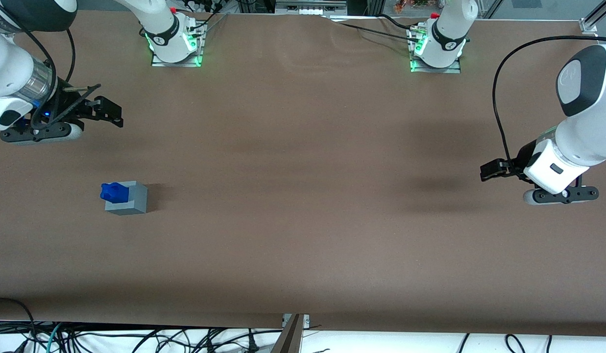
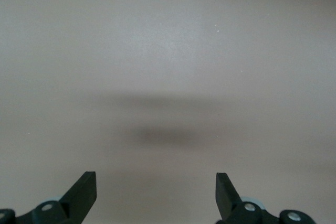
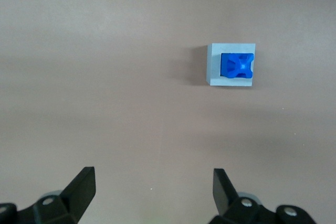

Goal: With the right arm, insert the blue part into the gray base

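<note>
At lower left of the front view, the blue part (image 1: 113, 192) sits in the gray base (image 1: 128, 199). Gripper (image 1: 110, 112), upper left, hangs released and empty. The part is judged light, rigid; grasp its flatter flanks.

my right arm (image 1: 11, 83) is white with a silvery wrist ring (lit blue). black cable loops over it. my gripper (image 1: 109, 112) is black.
</note>
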